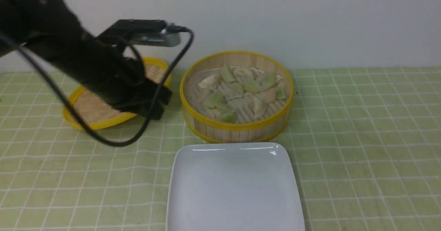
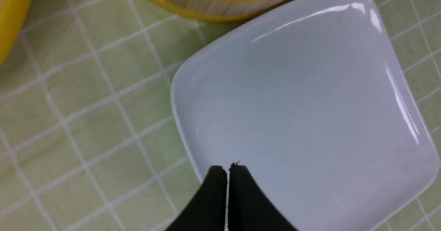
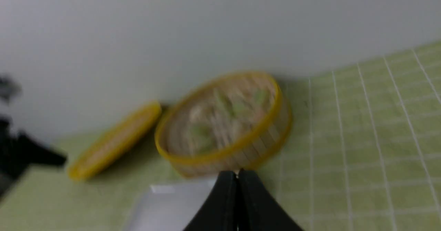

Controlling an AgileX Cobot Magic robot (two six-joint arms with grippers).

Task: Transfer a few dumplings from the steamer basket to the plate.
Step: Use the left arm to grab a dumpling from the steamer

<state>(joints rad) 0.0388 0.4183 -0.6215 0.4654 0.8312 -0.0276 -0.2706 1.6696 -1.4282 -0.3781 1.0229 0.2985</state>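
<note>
The steamer basket [image 1: 237, 129] stands at the table's middle, uncovered, with several pale green and off-white dumplings [image 1: 241, 90] on its slatted floor. The empty white plate [image 1: 234, 189] lies just in front of it. My left gripper [image 1: 156, 108] is shut and empty; it hangs left of the basket, in front of the lid. In the left wrist view its tips [image 2: 227, 169] stand over the plate's edge [image 2: 186, 127]. My right gripper [image 3: 237, 172] is shut and empty; it is out of the front view and sees the basket [image 3: 241, 151] and plate [image 3: 172, 203] from a distance.
The shallow woven yellow-rimmed lid [image 1: 100, 115] lies left of the basket, partly under my left arm, whose black cable [image 1: 113, 143] loops down to the cloth. A green checked tablecloth [image 1: 361, 138] covers the table. A white wall stands close behind the basket.
</note>
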